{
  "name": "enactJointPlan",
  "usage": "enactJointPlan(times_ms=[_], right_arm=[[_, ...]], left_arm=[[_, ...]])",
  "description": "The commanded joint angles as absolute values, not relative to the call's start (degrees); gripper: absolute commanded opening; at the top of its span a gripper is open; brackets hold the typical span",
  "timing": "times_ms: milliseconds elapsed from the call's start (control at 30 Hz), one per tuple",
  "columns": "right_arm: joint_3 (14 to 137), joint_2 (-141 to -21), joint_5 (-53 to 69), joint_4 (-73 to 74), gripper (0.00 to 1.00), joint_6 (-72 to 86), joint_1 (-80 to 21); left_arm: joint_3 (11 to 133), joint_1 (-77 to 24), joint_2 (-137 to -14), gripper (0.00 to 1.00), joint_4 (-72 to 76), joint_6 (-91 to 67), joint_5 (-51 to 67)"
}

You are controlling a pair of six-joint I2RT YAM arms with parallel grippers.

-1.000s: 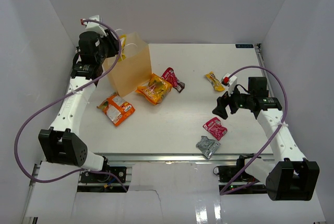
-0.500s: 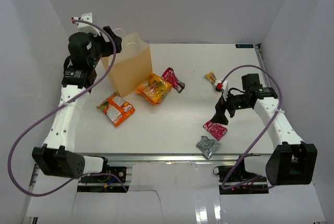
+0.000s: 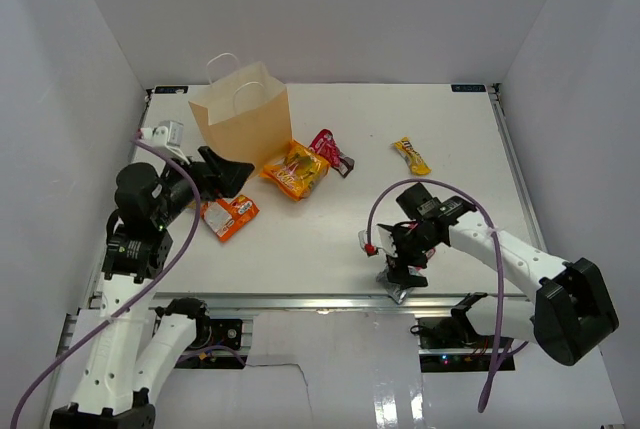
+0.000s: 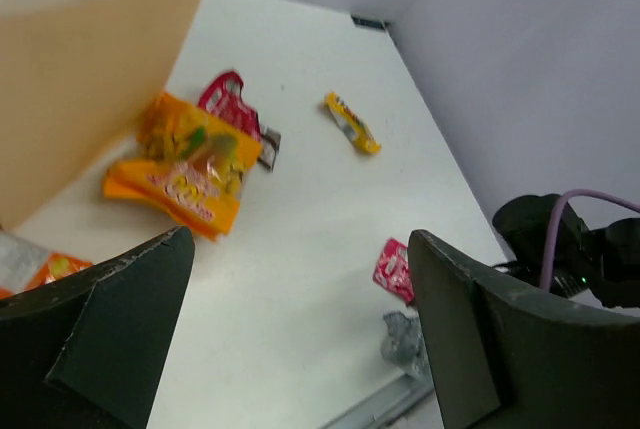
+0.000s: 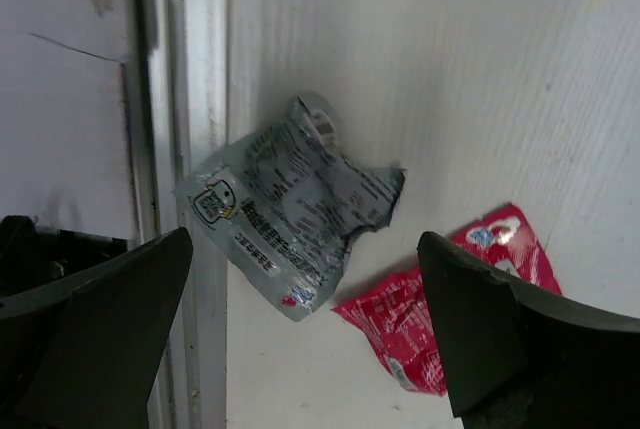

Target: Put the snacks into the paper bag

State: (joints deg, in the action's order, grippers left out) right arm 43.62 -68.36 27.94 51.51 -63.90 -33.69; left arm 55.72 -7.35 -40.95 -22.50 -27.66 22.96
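six snacks lie on the white table [image 3: 330, 224], all outside the paper bag. at the far left, the left gripper [image 3: 232, 174] hangs above the table with its fingers [image 4: 110, 339] spread wide and nothing between them. just below it in the top view lies one orange packet [image 3: 232, 215], its left end hidden under the gripper. behind that, the paper bag [image 3: 243, 131] stands upright at the far left of the table, mouth open to the top, both white handles [image 3: 222, 59] raised.

just right of the bag's base lies the second orange packet [image 3: 297, 170], and a red-pink packet [image 3: 328, 148] touches its far right side. the left wrist view shows the red one partly tucked behind the orange. further right, well apart from the others, the yellow packet [image 3: 411, 155] lies alone.

at the near edge on the right, the right gripper [image 3: 400, 267] points down. its fingers [image 5: 90, 329] are spread, one on either side of the silver-grey packet [image 5: 290, 214], and they do not touch it. that packet lies crumpled with one end lapping onto the metal rail [image 5: 200, 49]. the second red-pink packet [image 5: 440, 319] lies just beside it; we cannot tell whether the two touch.
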Motion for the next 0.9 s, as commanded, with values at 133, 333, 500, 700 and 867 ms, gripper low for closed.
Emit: enactJointPlan(times_ms=[133,333,500,700,867], right_arm=[[39.74,-67.32,10.73,34.55,0.98,-41.85,-34.98],[36.39,-69.08,6.77,33.67,1.0,-37.01,-40.34],[37.09,-70.66,8.96,34.63,0.94,-37.44,-41.84],[35.42,-75.49,7.56,31.99,0.79,-35.6,-42.54],[35.24,-77.34,9.75,29.8,0.48,-34.98,-42.45]], left_arm=[[44.22,-7.38,-33.23,0.98,-26.02,-41.2,27.69],[37.71,-7.38,-32.17,0.98,-23.74,-48.24,28.21],[36.83,-7.47,-34.98,0.98,-21.36,-49.57,30.58],[34.9,-7.47,-38.05,0.98,-18.55,-51.68,33.57],[32.18,-8.43,-39.98,0.98,-15.74,-53.87,36.12]])
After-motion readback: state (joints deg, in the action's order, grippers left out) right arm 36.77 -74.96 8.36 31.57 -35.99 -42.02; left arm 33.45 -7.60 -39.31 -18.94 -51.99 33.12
